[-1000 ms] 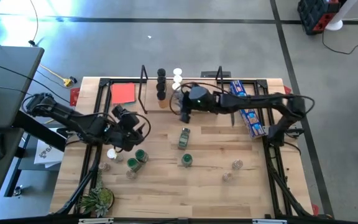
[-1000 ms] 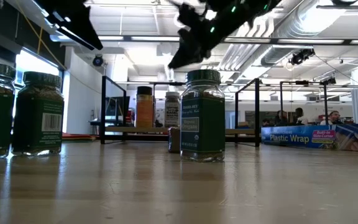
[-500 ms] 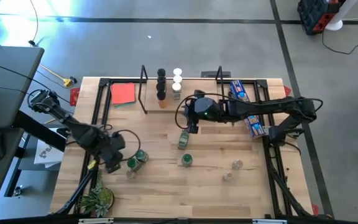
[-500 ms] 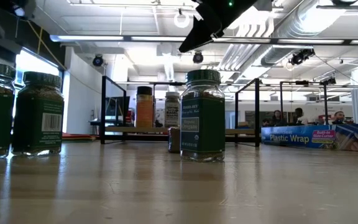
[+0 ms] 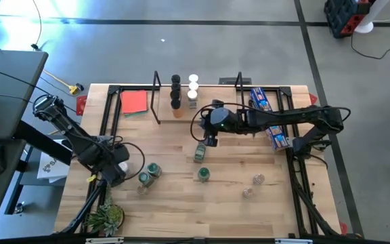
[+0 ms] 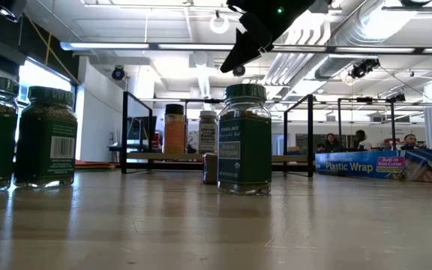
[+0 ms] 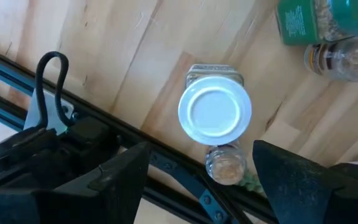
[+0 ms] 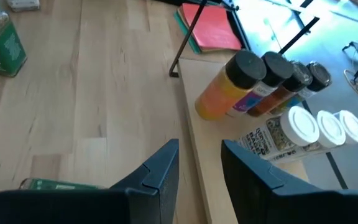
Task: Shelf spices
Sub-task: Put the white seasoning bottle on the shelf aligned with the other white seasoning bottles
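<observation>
My left gripper [image 7: 197, 171] hangs at the table's left edge with its fingers spread wide, holding nothing; directly beneath it stands an upright white-lidded spice jar [image 7: 215, 113], with a small clear-lidded jar [image 7: 224, 165] just beside that one; nearby to the right stand two green-lidded jars [image 5: 149, 172]. My right gripper [image 8: 199, 163] hovers above the middle of the wooden tabletop [image 5: 249, 156], its fingers drawn narrow with a slim gap and nothing between them; just below it a green-labelled jar [image 5: 200, 150] lies on its side, and nearer stands another green-lidded jar [image 5: 202, 175]; two clear jars [image 5: 253, 185] sit further right. The low light-wood shelf [image 8: 211, 158] stands at the far edge; on it are a row of black-lidded jars [image 8: 263, 84] and a row of white-lidded jars [image 8: 309, 132], side by side. A flat red square [image 5: 134, 102] lies left of the shelf; a long blue packet [image 5: 268, 116] lies right.
</observation>
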### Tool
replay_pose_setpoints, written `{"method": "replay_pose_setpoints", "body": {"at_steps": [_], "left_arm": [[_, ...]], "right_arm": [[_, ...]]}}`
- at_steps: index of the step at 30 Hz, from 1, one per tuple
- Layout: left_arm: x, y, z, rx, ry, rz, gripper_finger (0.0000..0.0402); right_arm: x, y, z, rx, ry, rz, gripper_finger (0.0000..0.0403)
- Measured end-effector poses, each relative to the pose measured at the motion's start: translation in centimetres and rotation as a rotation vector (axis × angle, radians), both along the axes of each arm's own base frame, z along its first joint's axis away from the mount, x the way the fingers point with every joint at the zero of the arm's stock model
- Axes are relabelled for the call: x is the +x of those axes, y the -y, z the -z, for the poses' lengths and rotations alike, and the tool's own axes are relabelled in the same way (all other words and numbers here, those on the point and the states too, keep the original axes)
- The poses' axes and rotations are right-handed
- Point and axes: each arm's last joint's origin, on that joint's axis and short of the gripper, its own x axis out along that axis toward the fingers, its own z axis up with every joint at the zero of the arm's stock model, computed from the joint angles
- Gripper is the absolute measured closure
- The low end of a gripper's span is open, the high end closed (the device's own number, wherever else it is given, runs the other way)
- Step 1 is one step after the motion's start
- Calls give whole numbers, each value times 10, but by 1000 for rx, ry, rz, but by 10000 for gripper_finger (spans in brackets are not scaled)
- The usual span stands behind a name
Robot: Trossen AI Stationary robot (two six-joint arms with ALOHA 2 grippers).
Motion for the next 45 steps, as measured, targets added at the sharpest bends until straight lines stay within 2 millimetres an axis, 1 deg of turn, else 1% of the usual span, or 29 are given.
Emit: {"method": "replay_pose_setpoints", "body": {"at_steps": [5, 7, 13, 17, 22, 24, 26, 32, 38, 40, 45], "left_arm": [[2, 1, 0, -6, 19, 0, 122], [2, 1, 4, -4, 17, -1, 122], [2, -2, 28, -9, -18, 24, 122], [3, -7, 38, 30, -7, 38, 122], [6, -11, 39, 91, 21, 102, 122], [9, -13, 38, 98, 29, 121, 129], [12, -16, 39, 97, 31, 136, 144], [18, -25, 38, 89, 18, 152, 208], [22, -31, 38, 57, -8, 188, 208], [24, -32, 38, 54, 0, 244, 208], [39, -34, 38, 79, 110, 428, 208]], "right_arm": [[-1, 0, 1, 7, -10, 2, 289], [-1, 0, 2, 19, -16, 2, 289], [-1, -3, 2, 27, -19, -6, 289], [-1, -6, 2, 28, -19, -15, 289], [-1, -11, 2, 27, -19, -29, 289], [-1, -13, 2, 27, -19, -34, 289], [-1, -14, 2, 28, -19, -36, 289], [-1, -20, 3, 29, -32, -51, 289], [-6, -27, 8, 46, -93, -54, 289], [-7, -29, 9, 52, -112, -54, 289], [-9, -33, 11, 61, -129, -56, 289]]}}
